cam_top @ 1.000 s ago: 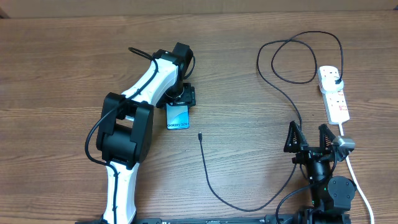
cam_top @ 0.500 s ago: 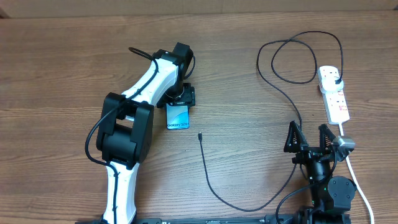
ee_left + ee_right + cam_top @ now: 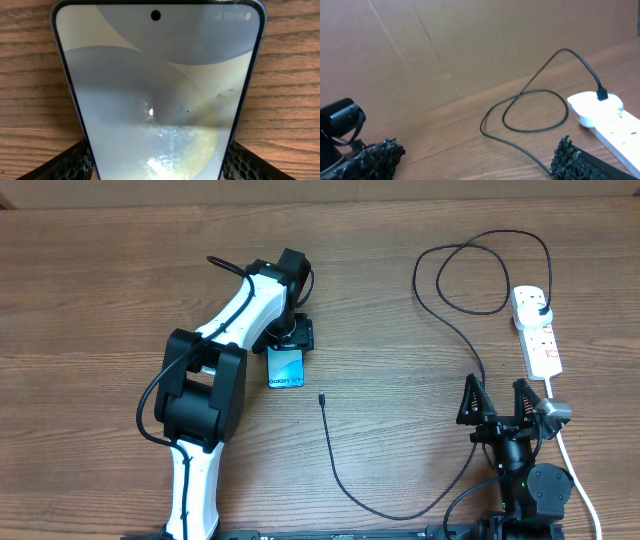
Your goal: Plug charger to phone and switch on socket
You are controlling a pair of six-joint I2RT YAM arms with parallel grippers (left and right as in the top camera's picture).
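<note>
The phone (image 3: 287, 368) lies on the tabletop (image 3: 100, 280), screen up, and the left fingers (image 3: 70, 162) press on its two long sides and hold it, while the right fingers (image 3: 468, 404) are wide open with nothing in them, near the socket (image 3: 537, 332). The charger (image 3: 322, 400) is a thin, light, floppy cable with its small tip lying near the phone but not touching, so I think it is best to pinch it right behind the tip. The phone looks smooth and may slip, so hold it gently.

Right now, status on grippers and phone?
Left gripper shut on phone. Right gripper open, empty, short of socket. Charger tip loose on table, unplugged.
</note>
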